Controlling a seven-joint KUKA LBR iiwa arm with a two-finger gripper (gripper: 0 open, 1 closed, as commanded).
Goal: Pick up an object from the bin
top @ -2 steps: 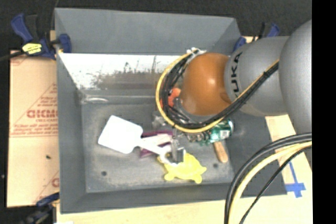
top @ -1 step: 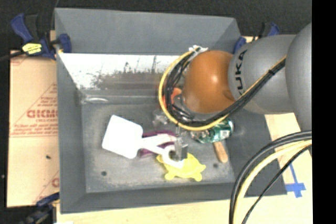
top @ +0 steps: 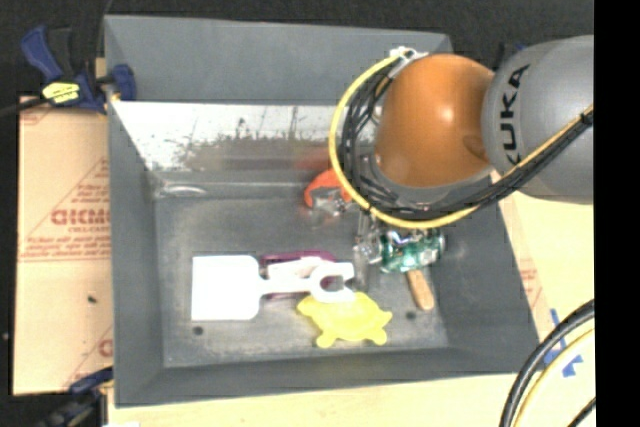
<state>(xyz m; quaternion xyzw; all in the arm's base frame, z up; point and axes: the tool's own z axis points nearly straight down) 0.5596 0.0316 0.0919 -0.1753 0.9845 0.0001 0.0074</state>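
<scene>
Green and white, a small lump [top: 408,253] right of the bin's middle lies directly under the wrist, and I judge that is the piece you are over, though the arm partly hides its shape. You cannot tell how the jaws stand, open or closed, nor whether anything is in them, because the orange cover [top: 430,135] and its cables hide most of them. Just beside the lump, toward the front, lies a tan stick [top: 421,291]. Left of that a flat yellow piece [top: 345,320] meets the ring end of a white spatula [top: 225,287]. A purple piece [top: 290,261] lies along the spatula's handle, and an orange thing [top: 322,183] sits near the back wall. To do this well, come straight down so the jaws straddle the lump alone, clear of the stick and the spatula's ring. Close only once you are low on the floor of the bin [top: 140,245], then lift vertically and check that nothing rides up with it.
</scene>
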